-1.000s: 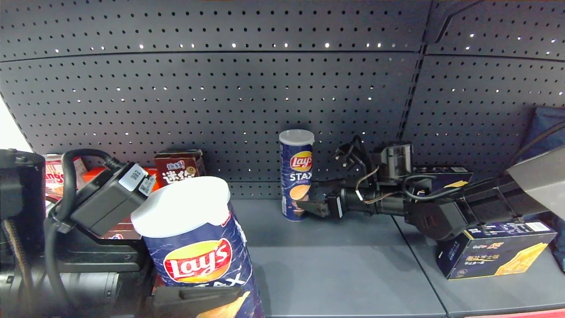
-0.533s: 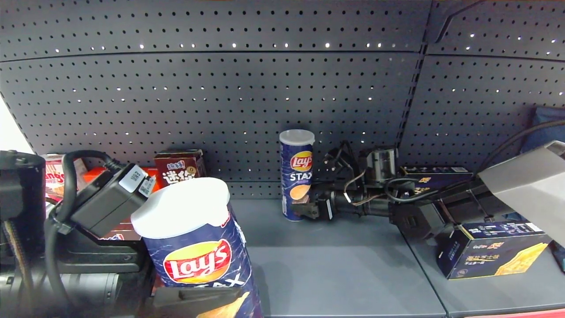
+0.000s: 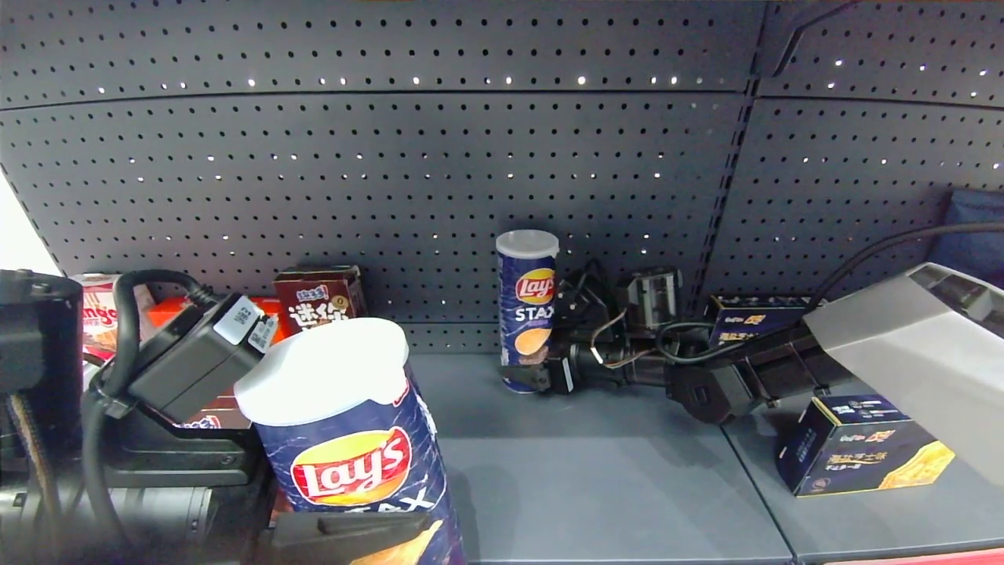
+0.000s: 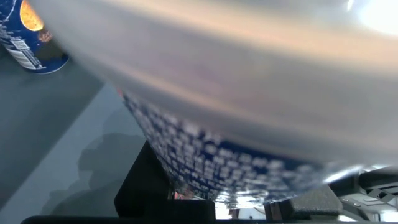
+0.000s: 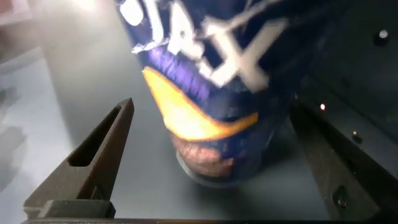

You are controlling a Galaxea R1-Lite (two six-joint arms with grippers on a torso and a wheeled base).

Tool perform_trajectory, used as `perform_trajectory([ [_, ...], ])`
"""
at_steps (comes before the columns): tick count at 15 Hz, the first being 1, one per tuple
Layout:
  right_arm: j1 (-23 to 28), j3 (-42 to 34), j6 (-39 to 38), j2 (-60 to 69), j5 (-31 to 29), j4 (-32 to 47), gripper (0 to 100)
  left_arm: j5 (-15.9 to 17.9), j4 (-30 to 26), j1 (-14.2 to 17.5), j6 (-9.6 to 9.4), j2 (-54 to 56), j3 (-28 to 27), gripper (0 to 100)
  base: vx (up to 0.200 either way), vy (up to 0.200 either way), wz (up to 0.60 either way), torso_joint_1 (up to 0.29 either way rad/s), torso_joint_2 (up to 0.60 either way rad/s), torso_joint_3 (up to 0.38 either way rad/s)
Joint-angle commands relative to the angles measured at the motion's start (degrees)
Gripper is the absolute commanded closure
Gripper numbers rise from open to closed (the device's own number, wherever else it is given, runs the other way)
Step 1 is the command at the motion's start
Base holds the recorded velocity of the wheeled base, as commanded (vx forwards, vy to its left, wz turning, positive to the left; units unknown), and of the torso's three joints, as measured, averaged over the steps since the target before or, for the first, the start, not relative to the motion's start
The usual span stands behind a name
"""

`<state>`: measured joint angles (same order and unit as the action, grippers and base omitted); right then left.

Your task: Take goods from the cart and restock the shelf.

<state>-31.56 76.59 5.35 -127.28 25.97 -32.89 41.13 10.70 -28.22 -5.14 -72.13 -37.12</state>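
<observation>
Item 1: far chip can [image 3: 527, 306], upright on shelf [image 3: 612, 471], just in front of pegboard back [image 3: 392, 196], white lid on. Right gripper [image 3: 527, 375] low at its base, fingers spread, 1 on each side of can, gap on both sides; not clamped.

Item 2: near chip can [image 3: 345, 424], lid up, in foreground at left, well apart from far chip can. Clasped low by left gripper [image 3: 349, 527].

Other stock: brown box [image 3: 318, 298] at back left; front blue box [image 3: 871, 443] at right; rear blue box [image 3: 753, 318] against pegboard back.
</observation>
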Motion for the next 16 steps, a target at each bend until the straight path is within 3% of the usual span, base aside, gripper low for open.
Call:
perform_trajectory([
  [1,-0.25,1.63,0.01,-1.92,-0.13,0.02,0,0.0,0.02,0.01,0.05,0.06,0.12,100,0.0,0.0,0.0,0.0,0.0,0.0],
  [2,-0.25,1.89,0.01,-2.18,0.14,0.02,100,0.0,0.02,0.01,-0.04,0.15,0.12,100,0.0,0.0,0.0,0.0,0.0,0.0],
  [9,-1.05,0.49,0.1,1.33,-0.48,-0.24,100,-0.09,0.02,0.01,-0.04,0.15,0.47,100,0.0,0.0,0.0,0.0,0.0,0.0],
  [11,-1.31,-2.94,0.1,3.97,-2.94,-1.91,100,-0.09,0.11,0.01,0.05,0.15,0.29,100,0.0,0.0,0.0,0.0,0.0,0.0],
  [16,-5.53,-20.87,-0.43,16.36,-7.33,-8.07,100,-0.44,0.11,0.18,0.05,0.24,-0.5,100,0.0,0.0,0.0,0.0,0.0,0.0],
])
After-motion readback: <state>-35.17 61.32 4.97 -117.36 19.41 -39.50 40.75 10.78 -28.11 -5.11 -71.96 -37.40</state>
